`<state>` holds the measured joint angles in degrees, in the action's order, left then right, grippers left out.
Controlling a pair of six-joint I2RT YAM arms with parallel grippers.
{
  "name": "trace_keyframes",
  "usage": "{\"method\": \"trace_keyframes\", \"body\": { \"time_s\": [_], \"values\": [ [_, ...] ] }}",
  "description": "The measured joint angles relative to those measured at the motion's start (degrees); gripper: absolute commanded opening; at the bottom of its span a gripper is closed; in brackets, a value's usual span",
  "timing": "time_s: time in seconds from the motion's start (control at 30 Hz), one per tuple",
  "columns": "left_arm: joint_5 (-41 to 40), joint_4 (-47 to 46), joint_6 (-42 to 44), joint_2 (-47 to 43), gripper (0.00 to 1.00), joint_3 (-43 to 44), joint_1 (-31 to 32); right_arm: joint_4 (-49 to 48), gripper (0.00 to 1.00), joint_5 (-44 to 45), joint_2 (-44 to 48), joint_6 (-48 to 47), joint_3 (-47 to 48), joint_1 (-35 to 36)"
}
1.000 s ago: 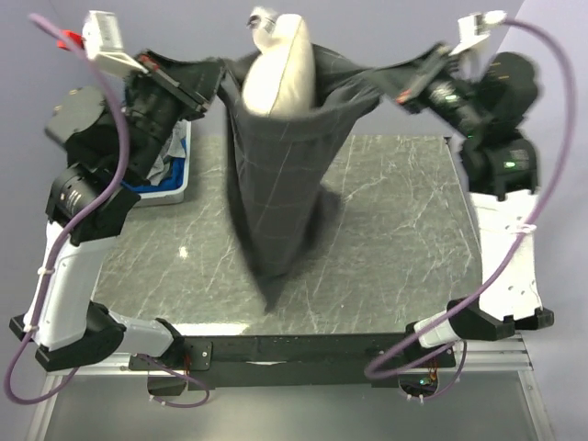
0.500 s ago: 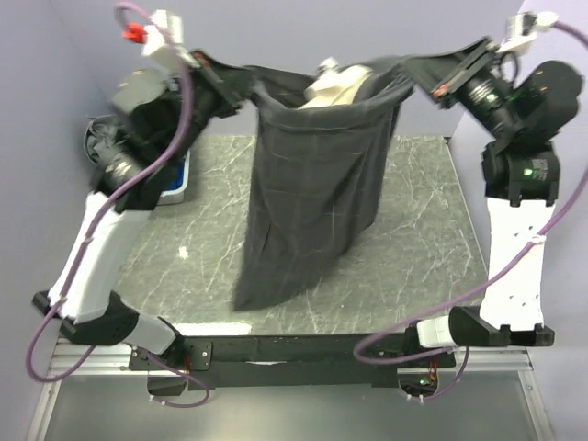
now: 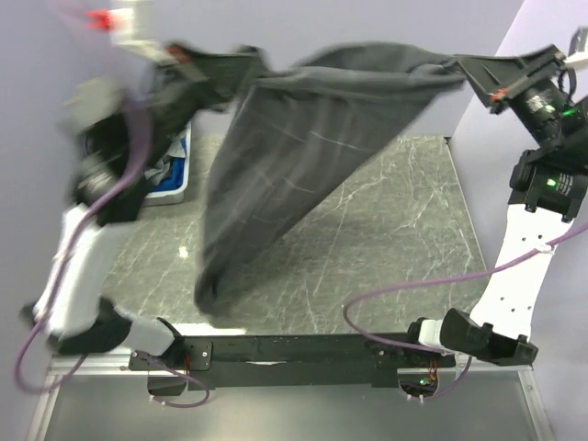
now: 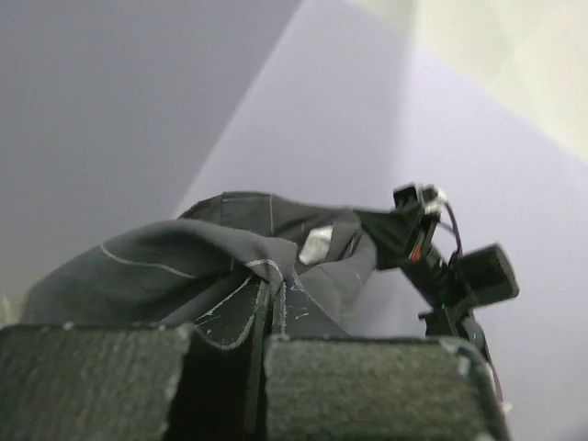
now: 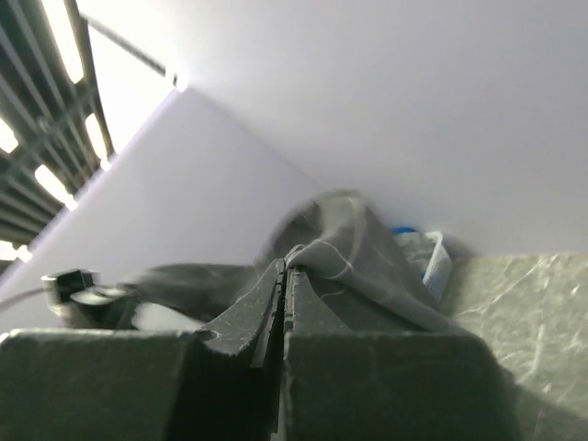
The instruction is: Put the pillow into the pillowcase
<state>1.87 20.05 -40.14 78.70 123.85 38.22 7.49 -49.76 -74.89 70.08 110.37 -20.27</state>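
Up over the tabletop [image 3: 386,239], the pillowcase [image 3: 294,175] hangs stretched between the arms, left fingers [image 4: 367,386] and right fingers [image 5: 386,386] each clamped tight on an edge of its mouth. I'd hold the mouth high and shake gently so the pillow slides down to the closed end. Pillow itself is barely visible, presumably inside; the left arm's just motion blur.

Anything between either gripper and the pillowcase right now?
Nothing visible. The left gripper and right gripper are each shut directly on the edge of the pillowcase, the fabric pinched between the jaws. It hangs stretched between them above the table. A bit of the pillow can be made out in the left wrist view.
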Motion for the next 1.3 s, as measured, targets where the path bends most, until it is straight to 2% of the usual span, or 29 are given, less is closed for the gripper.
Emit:
{"method": "trace_keyframes", "body": {
  "time_s": [0.13, 0.27, 0.37, 0.47, 0.53, 0.63, 0.73, 0.87, 0.93, 1.03, 1.17, 1.3],
  "values": [
    [1.5, 0.4, 0.5, 10.5, 0.01, 3.7, 6.6, -8.2, 0.00, -2.7, -1.2, 9.3, -4.8, -6.6],
    [1.2, 2.9, 0.5, 18.5, 0.01, 5.5, 13.7, -12.5, 0.00, -2.2, -6.3, 15.8, -1.7, -10.3],
    [-1.0, 3.8, 0.2, 17.9, 0.01, 3.7, 15.7, -11.6, 0.00, -2.0, -11.0, 17.7, 6.3, -10.5],
    [-7.8, 2.5, -0.2, 10.6, 0.01, -3.3, 15.6, -9.3, 0.00, 0.4, -15.3, 17.3, 16.7, -8.5],
    [-13.0, 1.4, -0.7, 3.9, 0.01, -8.5, 15.2, -7.7, 0.00, 2.4, -15.8, 15.5, 20.7, -5.3],
    [-20.4, 0.9, -1.9, -7.1, 0.06, -14.9, 13.4, -5.4, 0.00, 5.3, -12.9, 10.0, 20.0, 4.6],
    [-26.6, 3.9, -3.8, -16.5, 0.12, -20.7, 9.8, -4.2, 0.00, 8.6, -6.8, 3.1, 10.8, 15.9],
    [-34.4, 4.6, -7.7, -27.2, 0.09, -35.1, 7.4, -4.2, 0.00, 16.3, 2.2, -7.0, -8.9, 31.2],
    [-36.7, 6.4, -10.4, -31.9, 0.08, -43.9, 6.5, -4.0, 0.00, 19.3, 2.6, -11.3, -15.9, 39.0],
    [-39.6, 12.1, -13.5, -35.5, 0.07, -53.9, 5.9, -5.1, 0.00, 21.9, -0.5, -15.2, -21.7, 46.3],
    [-41.4, 16.3, -14.1, -35.1, 0.05, -54.5, 5.7, -2.0, 0.00, 24.0, -9.4, -18.3, -23.2, 49.7],
    [-41.6, 18.6, -12.4, -32.3, 0.03, -47.5, 5.6, 7.3, 0.00, 26.6, -12.9, -21.6, -18.9, 49.4]
  ]
}}
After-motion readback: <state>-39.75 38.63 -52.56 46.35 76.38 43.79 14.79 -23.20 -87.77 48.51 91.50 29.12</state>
